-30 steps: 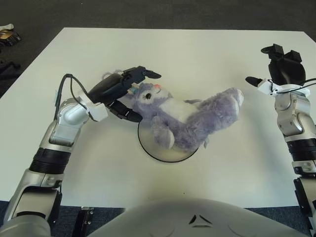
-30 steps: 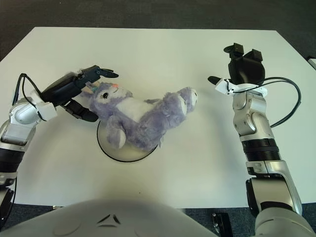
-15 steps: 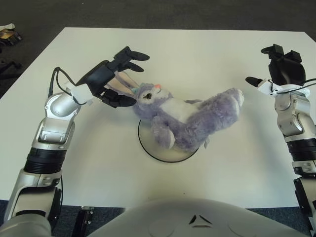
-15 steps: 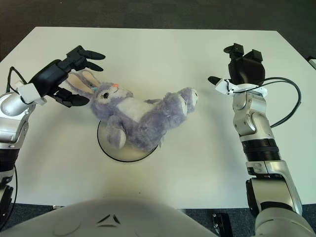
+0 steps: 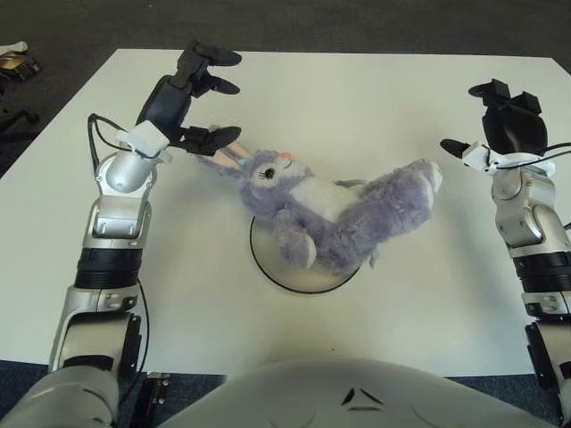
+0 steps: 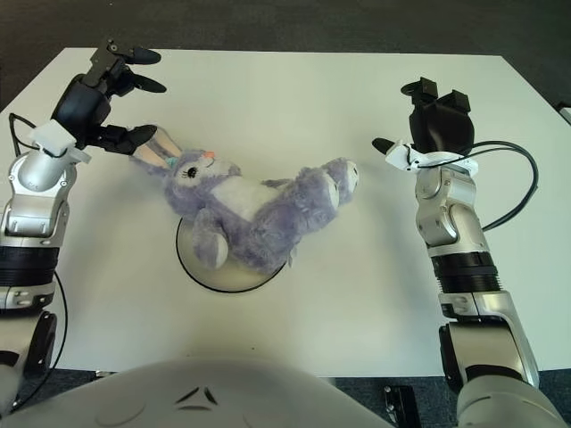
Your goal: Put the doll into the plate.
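So the doll (image 5: pixel 335 209), a purple plush bunny, lies on its side across the plate (image 5: pixel 299 278) in the middle of the white worktop (image 5: pixel 357 98). Its long axis runs roughly 10 o'clock to 3 o'clock: head and ears point toward 10, feet stick out toward 3, well past the plate's rim. Only its belly and one arm are over the plate.

The left hand (image 5: pixel 187 94) hangs off at 10 o'clock just beyond the ears, fingers part open, holding nothing, one fingertip close to an ear. The right hand (image 5: pixel 507 129) shows at 3 o'clock, well apart from the feet, fingers loose and empty.

The right eye view shows the right arm's cable loop (image 6: pixel 522 192); the left eye view cuts it off.
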{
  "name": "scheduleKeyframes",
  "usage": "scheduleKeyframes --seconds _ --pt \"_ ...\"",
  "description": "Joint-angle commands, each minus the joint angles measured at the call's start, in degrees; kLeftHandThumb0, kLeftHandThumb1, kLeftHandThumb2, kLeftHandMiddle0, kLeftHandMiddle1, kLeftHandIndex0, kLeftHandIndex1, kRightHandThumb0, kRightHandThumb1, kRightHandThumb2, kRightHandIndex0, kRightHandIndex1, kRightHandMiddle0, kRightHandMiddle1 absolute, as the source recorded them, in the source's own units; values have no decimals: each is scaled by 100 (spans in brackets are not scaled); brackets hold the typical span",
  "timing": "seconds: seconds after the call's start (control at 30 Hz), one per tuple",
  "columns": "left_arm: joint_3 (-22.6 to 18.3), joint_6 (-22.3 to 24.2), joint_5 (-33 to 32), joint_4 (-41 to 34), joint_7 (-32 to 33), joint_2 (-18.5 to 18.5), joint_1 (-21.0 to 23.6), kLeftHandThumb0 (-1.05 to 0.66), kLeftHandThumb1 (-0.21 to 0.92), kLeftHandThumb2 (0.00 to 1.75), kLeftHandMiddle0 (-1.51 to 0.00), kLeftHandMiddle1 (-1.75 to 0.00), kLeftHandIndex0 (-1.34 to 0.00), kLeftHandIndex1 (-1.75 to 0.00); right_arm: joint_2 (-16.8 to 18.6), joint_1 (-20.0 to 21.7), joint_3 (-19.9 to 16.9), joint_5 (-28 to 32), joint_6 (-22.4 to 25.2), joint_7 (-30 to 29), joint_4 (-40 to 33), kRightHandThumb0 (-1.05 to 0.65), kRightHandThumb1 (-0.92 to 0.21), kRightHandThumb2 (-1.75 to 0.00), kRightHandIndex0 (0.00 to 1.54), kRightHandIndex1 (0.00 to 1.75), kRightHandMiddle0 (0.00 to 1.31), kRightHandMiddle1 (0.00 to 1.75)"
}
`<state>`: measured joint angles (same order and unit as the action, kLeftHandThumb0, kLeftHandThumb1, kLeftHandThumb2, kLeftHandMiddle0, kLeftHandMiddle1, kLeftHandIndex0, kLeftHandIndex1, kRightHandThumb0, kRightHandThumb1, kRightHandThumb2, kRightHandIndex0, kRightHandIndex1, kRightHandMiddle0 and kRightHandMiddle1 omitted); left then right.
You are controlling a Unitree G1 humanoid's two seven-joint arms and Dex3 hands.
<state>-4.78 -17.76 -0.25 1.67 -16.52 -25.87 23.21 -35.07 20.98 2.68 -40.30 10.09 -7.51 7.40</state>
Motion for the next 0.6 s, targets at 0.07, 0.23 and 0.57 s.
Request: scheduleKeyframes --seconds 0.07,0.23,0.57 --pt "-132 234 -241 152 13 120 207 -50 47 94 -38 -113 -20 -132 20 -106 -21 -13 -20 -61 -130 -42 -45 -93 3 103 0 88" --pt "-208 1091 -448 -131 253 379 203 -20 45 103 -46 -146 -36 -151 43 -154 -40 9 -30 -90 -186 -42 -45 -93 5 97 0 89" --pt "-182 1513 -225 163 844 902 238 -1 28 136 -53 -174 -51 -174 207 -227 -120 129 -27 -200 -260 -42 -44 -93 6 89 0 92"
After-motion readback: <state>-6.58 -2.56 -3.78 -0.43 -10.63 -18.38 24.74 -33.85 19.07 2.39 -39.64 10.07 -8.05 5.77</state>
